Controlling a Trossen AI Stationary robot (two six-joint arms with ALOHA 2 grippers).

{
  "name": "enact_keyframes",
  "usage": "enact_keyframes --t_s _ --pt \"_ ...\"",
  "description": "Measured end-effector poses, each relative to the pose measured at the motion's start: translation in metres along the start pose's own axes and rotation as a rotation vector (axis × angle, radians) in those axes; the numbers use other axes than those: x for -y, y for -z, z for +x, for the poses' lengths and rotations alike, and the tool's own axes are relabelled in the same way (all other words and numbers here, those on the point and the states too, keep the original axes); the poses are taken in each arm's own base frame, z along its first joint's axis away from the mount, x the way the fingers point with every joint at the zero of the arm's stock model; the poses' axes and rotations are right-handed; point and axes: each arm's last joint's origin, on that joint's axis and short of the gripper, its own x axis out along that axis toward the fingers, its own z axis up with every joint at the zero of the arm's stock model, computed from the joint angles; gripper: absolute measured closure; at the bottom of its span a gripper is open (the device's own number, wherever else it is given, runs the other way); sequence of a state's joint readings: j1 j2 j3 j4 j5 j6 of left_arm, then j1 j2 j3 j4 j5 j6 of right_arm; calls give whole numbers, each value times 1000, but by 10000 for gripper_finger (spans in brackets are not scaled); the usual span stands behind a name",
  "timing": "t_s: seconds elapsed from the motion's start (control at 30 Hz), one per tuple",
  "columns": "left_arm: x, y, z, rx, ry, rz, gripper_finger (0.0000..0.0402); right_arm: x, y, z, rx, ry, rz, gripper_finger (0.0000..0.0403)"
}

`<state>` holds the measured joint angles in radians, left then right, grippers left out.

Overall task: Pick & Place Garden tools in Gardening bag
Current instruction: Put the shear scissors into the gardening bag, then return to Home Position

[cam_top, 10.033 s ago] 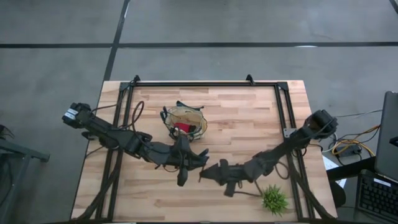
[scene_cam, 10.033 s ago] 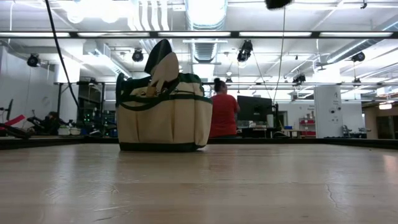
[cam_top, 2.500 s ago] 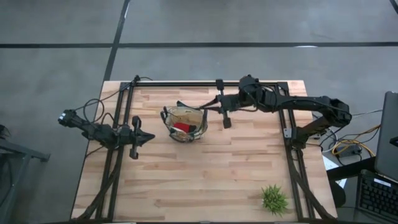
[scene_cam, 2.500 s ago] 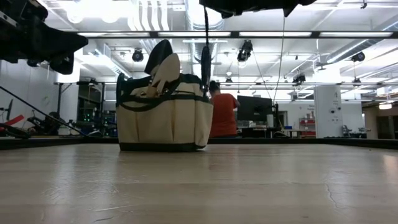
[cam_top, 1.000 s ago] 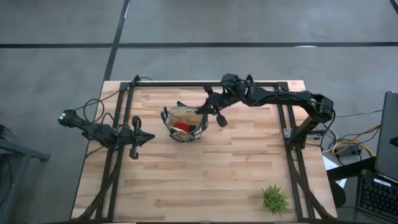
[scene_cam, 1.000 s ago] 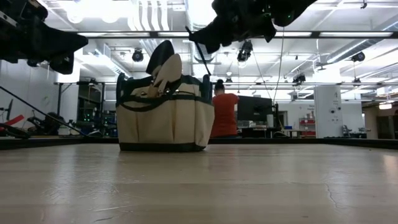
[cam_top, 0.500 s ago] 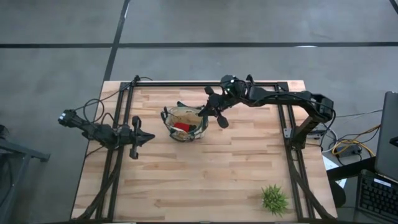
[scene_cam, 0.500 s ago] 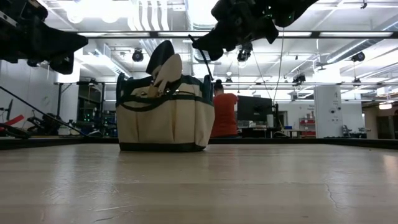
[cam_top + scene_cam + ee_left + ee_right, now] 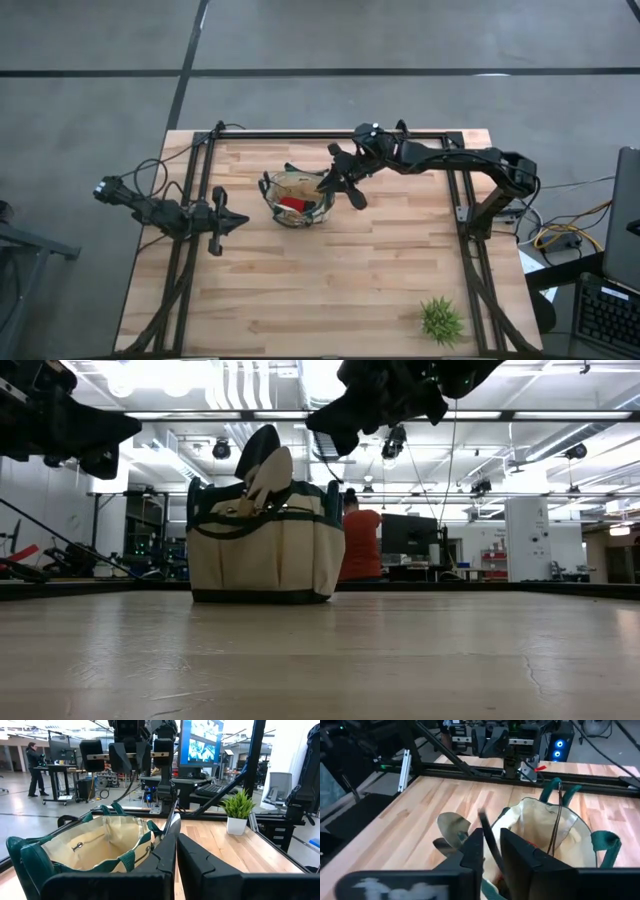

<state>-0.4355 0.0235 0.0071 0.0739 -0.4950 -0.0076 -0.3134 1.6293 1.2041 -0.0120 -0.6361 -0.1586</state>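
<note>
The tan gardening bag [image 9: 297, 197] with green trim stands upright on its base at the table's far middle. A red item [image 9: 292, 205] lies inside it, and trowel blades [image 9: 268, 470] stick up over its rim. My right gripper [image 9: 324, 189] hovers over the bag's right rim, fingers slightly apart, with a slim dark tool [image 9: 487, 837] between them that reaches down into the bag [image 9: 545, 830]. A silver trowel blade [image 9: 452, 826] shows beside the bag in the right wrist view. My left gripper [image 9: 235, 221] waits shut at the table's left, pointing at the bag [image 9: 100, 845]. My right gripper points slanting down over the bag's right rim. The slim dark tool's upper part [image 9: 484, 825] stands in the gap between its fingers [image 9: 472, 847], narrower than the gap. I cannot tell whether either finger touches it.
A small green spiky plant [image 9: 440, 320] in a white pot stands at the near right corner. A black frame rail [image 9: 330, 134] runs along the far edge and down both sides. Bare wood lies near of the bag. A person in red [image 9: 358, 545] stands in the room behind.
My right gripper has come over the bag's right rim from the table's near middle. The slim dark tool that hung below it toward the bag shows less of its length under the gripper in the low view now.
</note>
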Motion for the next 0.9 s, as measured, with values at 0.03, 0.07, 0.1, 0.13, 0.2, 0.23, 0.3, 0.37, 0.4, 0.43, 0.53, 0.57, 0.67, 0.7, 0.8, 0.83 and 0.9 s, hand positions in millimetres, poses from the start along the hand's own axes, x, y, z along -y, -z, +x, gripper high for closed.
enact_keyframes --t_s 0.03,0.07,0.1,0.13,0.2,0.23,0.3,0.37,0.4,0.43,0.53,0.57,0.67,0.7,0.8,0.83,0.9 --pt "0 0 0 0 0 0 380 -1 -1 -1 2 0 8 342" --pt "0 0 0 0 0 0 381 -2 -2 -2 5 0 13 333" --pt "0 0 0 0 0 0 381 -3 -4 -4 12 0 11 324" --pt "0 0 0 0 0 0 382 -5 -7 -6 20 1 5 315" --pt "0 0 0 0 0 0 383 -10 -14 -14 39 4 -4 298" --pt "0 0 0 0 0 0 383 -12 -17 -18 48 6 -9 290" --pt "0 0 0 0 0 0 381 -19 -24 -28 59 9 -22 277" --pt "0 0 0 0 0 0 381 -28 -33 -40 82 8 -51 268" --pt "0 0 0 0 0 0 381 -33 -37 -47 96 9 -63 265" --pt "0 0 0 0 0 0 381 -39 -41 -53 110 6 -76 263" --pt "0 0 0 0 0 0 381 -57 -47 -72 151 5 -111 263" --pt "0 0 0 0 0 0 381 -63 -48 -78 163 2 -123 265" --pt "0 0 0 0 -1 0 381 -82 -51 -100 212 23 -160 275" --pt "0 0 0 0 0 0 380 -88 -51 -107 226 37 -172 279" --pt "0 0 0 0 -1 0 381 -104 -46 -125 260 74 -199 293" --pt "0 0 0 0 0 0 382 -108 -44 -130 270 81 -205 298" --pt "0 0 0 0 0 0 383 -117 -39 -142 292 83 -214 309"
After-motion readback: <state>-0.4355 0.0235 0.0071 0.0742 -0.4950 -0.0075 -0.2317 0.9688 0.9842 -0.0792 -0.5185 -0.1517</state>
